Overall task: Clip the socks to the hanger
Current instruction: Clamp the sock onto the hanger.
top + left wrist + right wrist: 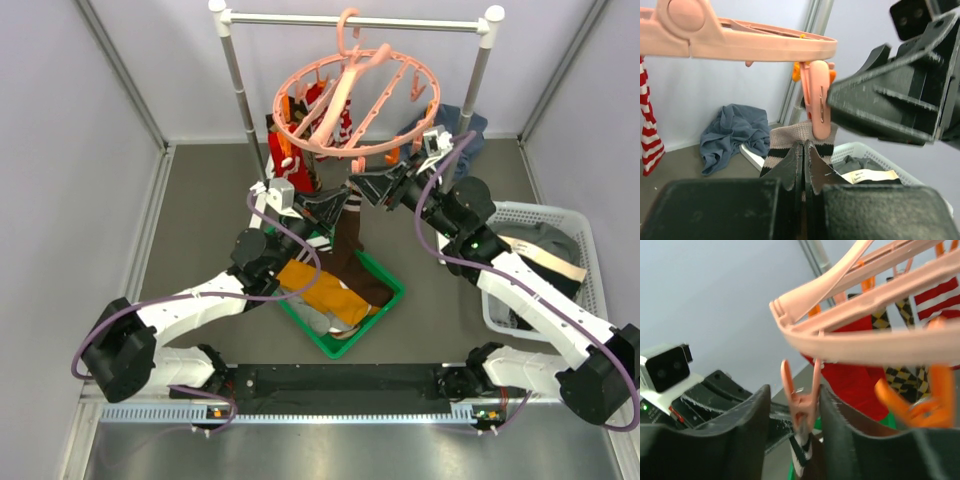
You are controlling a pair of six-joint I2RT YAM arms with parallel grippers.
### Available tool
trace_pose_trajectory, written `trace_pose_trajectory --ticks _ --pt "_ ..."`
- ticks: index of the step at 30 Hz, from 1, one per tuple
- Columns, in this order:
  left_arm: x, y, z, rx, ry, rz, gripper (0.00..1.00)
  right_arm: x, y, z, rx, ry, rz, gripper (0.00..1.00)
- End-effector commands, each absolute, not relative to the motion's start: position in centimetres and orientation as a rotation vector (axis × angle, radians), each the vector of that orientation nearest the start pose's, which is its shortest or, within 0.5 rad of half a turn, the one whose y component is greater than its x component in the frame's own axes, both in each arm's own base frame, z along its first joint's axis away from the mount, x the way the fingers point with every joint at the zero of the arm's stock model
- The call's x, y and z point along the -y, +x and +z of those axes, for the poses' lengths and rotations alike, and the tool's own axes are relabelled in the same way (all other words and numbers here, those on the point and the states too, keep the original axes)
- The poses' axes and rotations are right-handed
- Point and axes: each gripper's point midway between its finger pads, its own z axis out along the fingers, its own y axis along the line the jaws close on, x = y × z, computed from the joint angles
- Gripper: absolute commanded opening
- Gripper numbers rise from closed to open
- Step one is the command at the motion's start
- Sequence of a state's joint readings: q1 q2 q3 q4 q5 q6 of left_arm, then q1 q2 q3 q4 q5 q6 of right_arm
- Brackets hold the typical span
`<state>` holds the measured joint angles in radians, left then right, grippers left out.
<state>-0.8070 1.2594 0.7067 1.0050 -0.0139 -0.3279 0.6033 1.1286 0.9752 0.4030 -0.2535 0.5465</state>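
Note:
The salmon-pink ring hanger [335, 100] hangs from the rail. My left gripper [338, 208] is shut on the beige, black-striped cuff of a dark brown sock [345, 245] and holds it up under the ring's near edge. In the left wrist view the jaws [804, 145] pinch the cuff [785, 137], and a pink clip [819, 107] bites its top edge. My right gripper [794, 388] is open with its fingers on either side of that clip [802, 400]. Red [855, 380] and red-and-white striped [940, 297] socks hang on the hanger.
A green tray [385, 300] below holds a mustard sock [315, 285] and others. A white basket [590, 225] with dark garments stands at the right. A blue-grey cloth [735, 132] lies by the back wall. The silver rail [350, 18] stands behind.

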Motion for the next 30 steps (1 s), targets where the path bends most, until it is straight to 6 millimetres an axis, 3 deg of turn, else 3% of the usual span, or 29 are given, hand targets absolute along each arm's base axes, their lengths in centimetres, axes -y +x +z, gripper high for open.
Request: trace_pose_trajectory --ticks 1,6,12,17,22,25,30 --pt "30.8 27.2 40.7 -0.994 0.248 -1.057 0.00 -29.0 27.5 38.9 -1.432 -0.340 1.176 0.53" --pt "30.2 28.2 40.0 -1.035 0.205 -1.007 0.01 -28.4 26.9 39.7 -1.421 -0.369 1.139 0.81" --pt "29.5 29.3 38.9 -1.088 0.181 -0.922 0.04 -26.8 25.1 40.4 -1.453 -0.467 1.040 0.98" --pt "29.2 29.7 38.7 -1.104 0.178 -0.879 0.06 -24.9 23.4 39.5 -1.535 -0.601 0.902 0.99" --pt "29.1 30.1 38.5 -1.117 0.179 -0.852 0.06 -21.4 24.8 39.4 -1.549 -0.594 0.653 0.99" --pt "29.2 30.2 38.4 -1.129 0.188 -0.845 0.06 -20.2 25.9 39.7 -1.550 -0.599 0.603 0.97" --pt "29.1 30.2 38.5 -1.129 0.186 -0.842 0.06 -20.3 27.2 40.1 -1.430 -0.711 0.547 0.95"
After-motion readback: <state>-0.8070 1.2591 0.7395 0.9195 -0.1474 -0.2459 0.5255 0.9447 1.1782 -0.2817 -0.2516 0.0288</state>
